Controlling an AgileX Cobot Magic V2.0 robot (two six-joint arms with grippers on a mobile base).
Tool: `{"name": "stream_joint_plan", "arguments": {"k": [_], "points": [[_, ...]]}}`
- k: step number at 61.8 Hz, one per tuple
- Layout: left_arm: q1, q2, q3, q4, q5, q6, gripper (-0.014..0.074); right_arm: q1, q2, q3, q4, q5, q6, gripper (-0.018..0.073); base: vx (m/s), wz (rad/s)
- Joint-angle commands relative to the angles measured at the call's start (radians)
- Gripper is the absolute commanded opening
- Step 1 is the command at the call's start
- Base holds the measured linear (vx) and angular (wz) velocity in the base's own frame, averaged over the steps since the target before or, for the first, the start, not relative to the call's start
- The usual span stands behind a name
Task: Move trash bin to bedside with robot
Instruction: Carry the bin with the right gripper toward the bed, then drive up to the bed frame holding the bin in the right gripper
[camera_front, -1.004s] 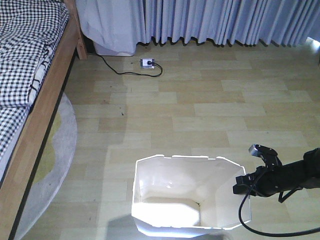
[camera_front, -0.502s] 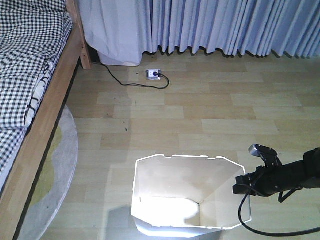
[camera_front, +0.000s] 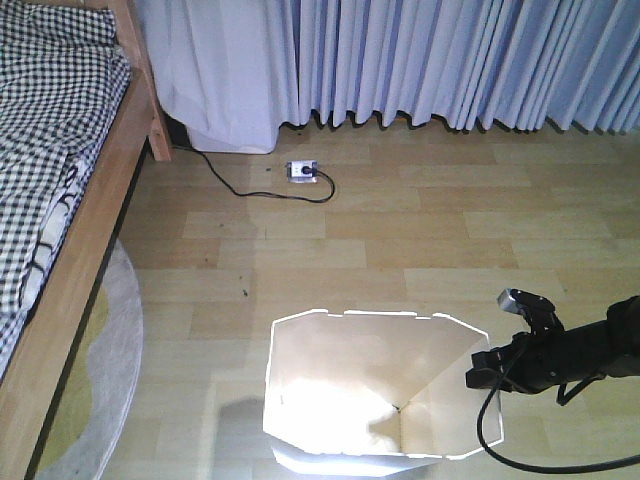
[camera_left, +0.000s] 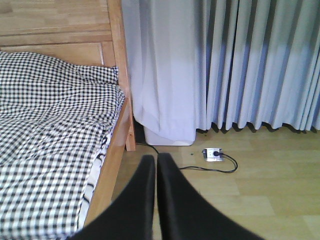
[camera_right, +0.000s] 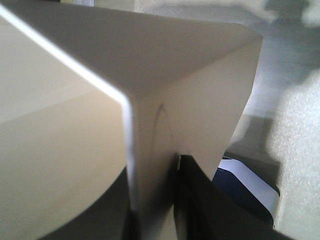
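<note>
The white trash bin (camera_front: 340, 370) hangs open-topped above the wood floor at the bottom centre of the front view, cream inside. My right gripper (camera_front: 480, 376), on a slim black arm with a looping cable, is shut on the bin's right rim. In the right wrist view the thin bin wall (camera_right: 200, 110) sits pinched between the jaws of that gripper (camera_right: 155, 192). The bed (camera_front: 70, 280), with a light-brown wooden frame and checked bedding (camera_front: 50, 130), runs along the left, apart from the bin. My left gripper (camera_left: 156, 162) is shut on nothing, facing the bed (camera_left: 50, 125).
Pale blue curtains (camera_front: 450, 60) hang along the far wall. A power strip (camera_front: 302, 171) with a black cable lies on the floor below them, beside a white box (camera_front: 235, 135). A round grey and yellow rug (camera_front: 105, 390) lies by the bed frame.
The whole view has advanced toward the curtains: power strip and floor slid down the frame, the bed slid left. The bin and right gripper keep the same place in the frame.
</note>
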Motion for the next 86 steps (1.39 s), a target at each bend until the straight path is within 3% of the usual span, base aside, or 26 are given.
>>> {"name": "stream_joint_plan", "arguments": {"k": [1, 86], "points": [[0.0, -0.015, 0.019, -0.004, -0.071, 0.0, -0.0006, -0.004, -0.068, -0.002, 0.01, 0.244, -0.001, -0.0006, 0.25, -0.04], [0.0, -0.015, 0.019, -0.004, -0.071, 0.0, -0.0006, -0.004, -0.068, -0.002, 0.01, 0.244, -0.001, -0.0006, 0.27, 0.02]]}}
